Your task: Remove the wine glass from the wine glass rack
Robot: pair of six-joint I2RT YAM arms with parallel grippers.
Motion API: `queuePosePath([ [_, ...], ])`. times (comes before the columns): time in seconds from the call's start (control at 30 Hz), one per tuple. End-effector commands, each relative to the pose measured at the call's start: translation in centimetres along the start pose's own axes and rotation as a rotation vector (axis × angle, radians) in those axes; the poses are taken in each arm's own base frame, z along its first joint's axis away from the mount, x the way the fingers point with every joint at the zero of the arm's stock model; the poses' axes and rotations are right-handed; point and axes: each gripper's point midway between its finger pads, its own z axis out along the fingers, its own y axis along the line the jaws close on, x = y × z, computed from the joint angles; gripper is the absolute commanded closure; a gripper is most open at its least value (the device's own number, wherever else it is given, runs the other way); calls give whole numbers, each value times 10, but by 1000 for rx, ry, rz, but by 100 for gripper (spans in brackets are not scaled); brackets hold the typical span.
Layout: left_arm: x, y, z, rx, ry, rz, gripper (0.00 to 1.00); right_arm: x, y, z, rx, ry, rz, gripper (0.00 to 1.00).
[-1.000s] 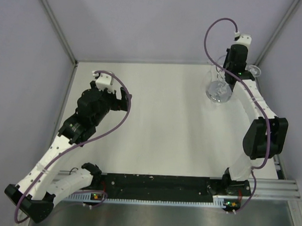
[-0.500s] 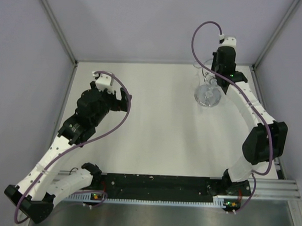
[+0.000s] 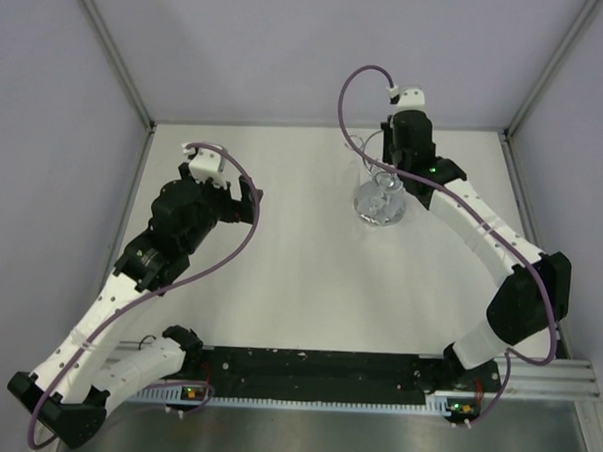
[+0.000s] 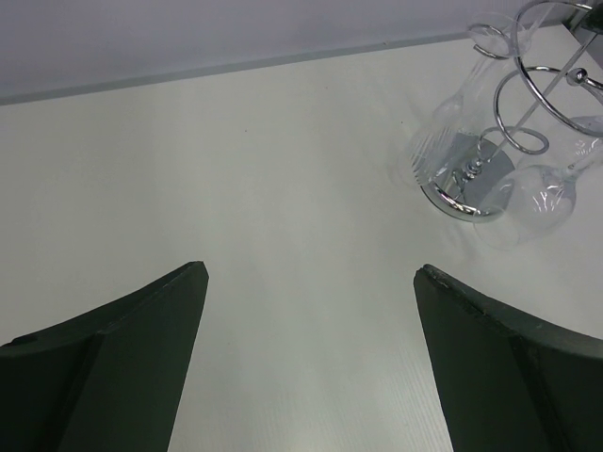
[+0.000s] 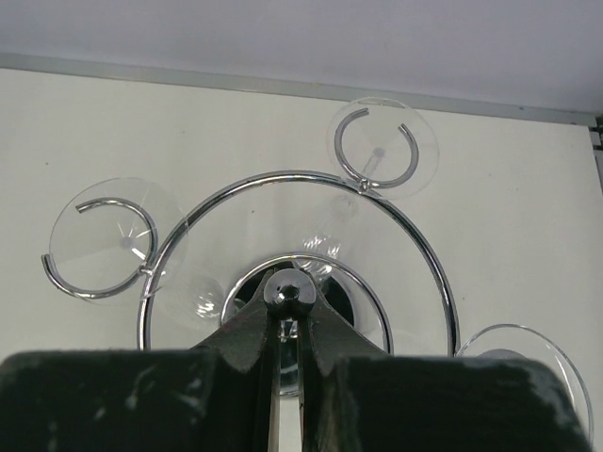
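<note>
My right tool point(image 5: 287, 325) is pinched shut on the top knob point(image 5: 287, 294) of the wine glass rack point(image 5: 301, 175), near the table's point(image 3: 299, 286) far edge, right of centre. I judge I'm steadying it. Next my left tool point(image 4: 309, 273), spread wide toward the left edge, must reach a wine glass point(image 5: 382, 141) and slide its stem out through the ring loop's point(image 5: 375, 111) gap.

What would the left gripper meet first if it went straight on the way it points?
Probably the table: the left gripper has its jaws open, with only bare tabletop between and ahead of them. The rack stands off to the right of that line, though depth is hard to judge.
</note>
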Motion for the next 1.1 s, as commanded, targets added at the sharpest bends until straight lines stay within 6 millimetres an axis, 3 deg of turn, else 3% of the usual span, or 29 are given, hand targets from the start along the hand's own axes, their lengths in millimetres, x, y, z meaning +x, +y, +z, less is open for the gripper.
queuePosePath([
  [0.0, -14, -4, -2, 19, -58, -16, 2, -96, 4, -54, -37, -291, 108, 100],
  [0.57, -16, -1, -4, 4, -68, -15, 3, -87, 62, -101, -182, -296, 88, 100],
  [1.07, -17, 2, -5, -10, -70, -14, 3, -73, 91, -135, -266, -280, 77, 100],
])
